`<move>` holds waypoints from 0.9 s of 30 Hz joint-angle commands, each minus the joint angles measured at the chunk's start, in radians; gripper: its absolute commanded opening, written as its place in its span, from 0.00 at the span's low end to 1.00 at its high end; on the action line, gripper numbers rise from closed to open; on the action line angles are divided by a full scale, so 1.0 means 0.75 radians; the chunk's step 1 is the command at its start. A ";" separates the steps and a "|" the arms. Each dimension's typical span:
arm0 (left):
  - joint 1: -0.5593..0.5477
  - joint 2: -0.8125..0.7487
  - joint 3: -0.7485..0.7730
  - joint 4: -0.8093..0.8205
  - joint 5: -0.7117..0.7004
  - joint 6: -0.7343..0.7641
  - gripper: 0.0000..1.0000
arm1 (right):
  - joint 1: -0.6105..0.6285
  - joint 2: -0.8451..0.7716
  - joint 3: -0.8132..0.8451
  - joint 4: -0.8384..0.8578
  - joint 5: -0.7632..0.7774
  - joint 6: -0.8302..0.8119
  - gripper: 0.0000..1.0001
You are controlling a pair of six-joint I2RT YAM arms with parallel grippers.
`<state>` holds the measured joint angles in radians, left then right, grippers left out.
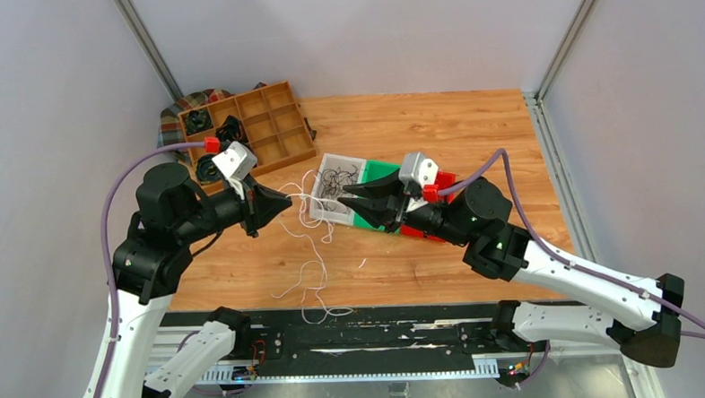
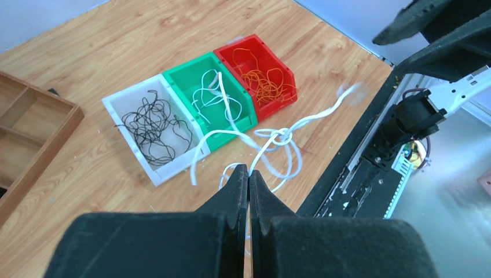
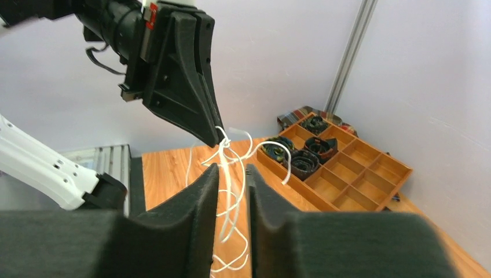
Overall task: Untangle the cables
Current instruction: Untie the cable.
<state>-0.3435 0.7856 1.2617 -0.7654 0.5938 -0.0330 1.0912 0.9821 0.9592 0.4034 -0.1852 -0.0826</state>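
Grey walls are closing in a wooden tabletop (image 1: 472, 131), and both arms are reaching toward its middle. The left gripper (image 1: 286, 202) is pinching a loose white cable (image 1: 311, 246) with its jaws fully closed. It is holding the cable up above the wood, so the loops are hanging down freely and the knot (image 2: 281, 134) is showing itself. The right gripper (image 1: 349, 201) is facing it from the other side, over the white bin (image 1: 322, 164) as the top view gives it. Its jaws are standing a little apart and are not clamping anything. The hanging strands are showing through the gap, but I cannot tell whether they are inside it or beyond it. I am judging that it is lining up for a second hold, so that the two arms can pull the knot apart.

Three bins are sitting side by side for sorting. The white bin is keeping black cables (image 2: 153, 124), the green bin (image 2: 185, 63) white cables (image 2: 211, 95), and the red bin (image 2: 246, 41) orange cables (image 2: 263, 78).

The left wrist view is showing the knot and the bin contents clearly, while the top view is giving them only as thin scribbles. The right wrist view is showing the strand coming out from the left gripper's tip. It is also showing the wooden tray (image 3: 359, 168) with thick black rolls (image 3: 301, 162), which are not part of the job.
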 commanded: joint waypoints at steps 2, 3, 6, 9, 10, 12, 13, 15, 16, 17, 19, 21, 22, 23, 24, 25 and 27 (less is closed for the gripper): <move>-0.003 -0.002 0.021 -0.008 -0.021 0.020 0.00 | -0.050 0.018 0.162 -0.228 -0.035 0.014 0.36; -0.004 -0.004 0.020 -0.006 -0.021 0.022 0.00 | -0.058 0.022 0.187 -0.252 -0.046 0.004 0.41; -0.003 -0.002 0.023 -0.008 -0.020 0.025 0.01 | -0.070 0.052 0.310 -0.361 -0.078 -0.040 0.57; -0.004 -0.002 0.027 -0.009 -0.015 0.024 0.00 | -0.076 0.144 0.480 -0.534 -0.147 -0.096 0.59; -0.004 -0.004 0.027 -0.010 -0.013 0.026 0.00 | -0.076 0.180 0.530 -0.588 -0.174 -0.106 0.59; -0.003 -0.006 0.026 -0.010 -0.014 0.027 0.00 | -0.076 0.258 0.613 -0.677 -0.239 -0.123 0.58; -0.004 -0.006 0.025 -0.012 -0.014 0.025 0.00 | -0.076 0.292 0.653 -0.725 -0.272 -0.129 0.58; -0.004 -0.008 0.025 -0.013 -0.013 0.025 0.01 | -0.076 0.351 0.730 -0.816 -0.326 -0.145 0.55; -0.003 -0.010 0.024 -0.014 -0.015 0.025 0.00 | -0.076 0.378 0.759 -0.858 -0.344 -0.157 0.54; -0.004 -0.010 0.025 -0.013 -0.015 0.025 0.00 | -0.077 0.404 0.790 -0.900 -0.357 -0.167 0.52; -0.004 -0.007 0.024 -0.014 -0.013 0.027 0.00 | -0.075 0.453 0.842 -0.974 -0.363 -0.179 0.50; -0.004 -0.008 0.025 -0.013 -0.012 0.027 0.00 | -0.073 0.478 0.863 -0.999 -0.364 -0.183 0.48; -0.004 -0.007 0.025 -0.012 -0.013 0.025 0.00 | -0.072 0.485 0.866 -0.998 -0.359 -0.186 0.48; -0.003 -0.008 0.025 -0.014 -0.011 0.026 0.00 | -0.072 0.491 0.867 -0.995 -0.355 -0.186 0.47; -0.004 -0.008 0.025 -0.014 -0.011 0.025 0.01 | -0.071 0.497 0.868 -0.993 -0.353 -0.189 0.46; -0.004 -0.010 0.024 -0.015 -0.011 0.024 0.00 | -0.070 0.503 0.870 -0.989 -0.352 -0.189 0.45; -0.003 -0.009 0.024 -0.014 -0.012 0.024 0.00 | -0.069 0.515 0.868 -0.976 -0.358 -0.187 0.42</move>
<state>-0.3435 0.7853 1.2617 -0.7692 0.5823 -0.0250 1.0451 1.3697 1.5639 -0.3149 -0.4259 -0.2073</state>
